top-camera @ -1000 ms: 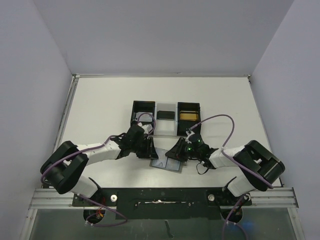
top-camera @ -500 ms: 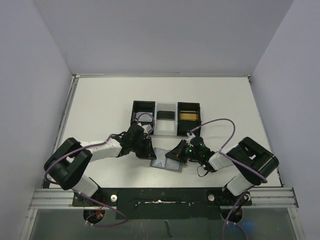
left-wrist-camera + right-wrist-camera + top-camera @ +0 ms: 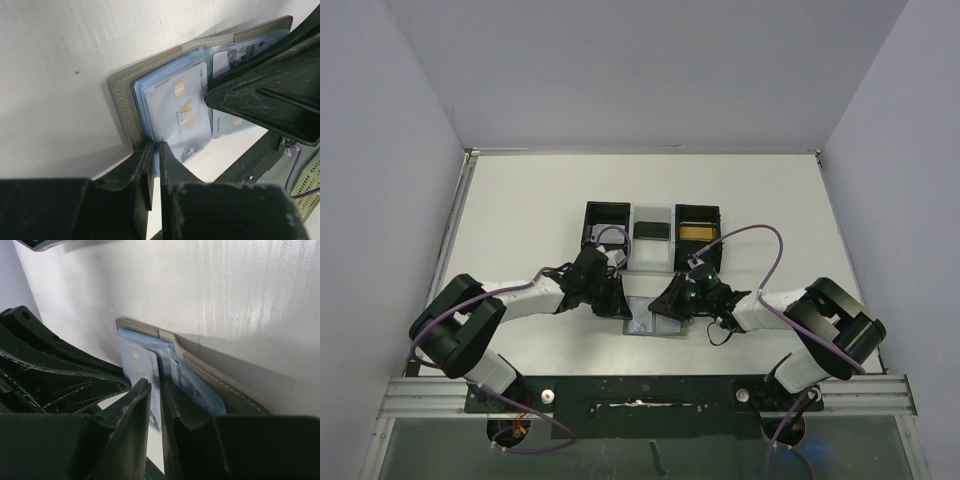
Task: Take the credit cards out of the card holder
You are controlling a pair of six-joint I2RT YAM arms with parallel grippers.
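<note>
Card holder (image 3: 655, 325) lies open on the table (image 3: 520, 220), near side of centre, just near of the tray (image 3: 652, 256); grey cover down, pale blue leaves up. Both arms reach in low and meet over it.

Left gripper (image 3: 156, 150) at the holder's left edge; jaws all but together, nipping a thin pale blue edge from the holder's inside; sleeve or card, cannot tell.

Right gripper (image 3: 156, 390) at the right half of the holder; jaws drawn close about a pale card (image 3: 142, 365) with gold marks; the card stands up out of the blue leaves and runs down between the fingers.

From the left wrist: a pale card with gold lettering lies on top of the leaves, a right finger touching its right edge.

Tray has three compartments; black left, white middle holding a small dark item, black right with something yellow.
</note>
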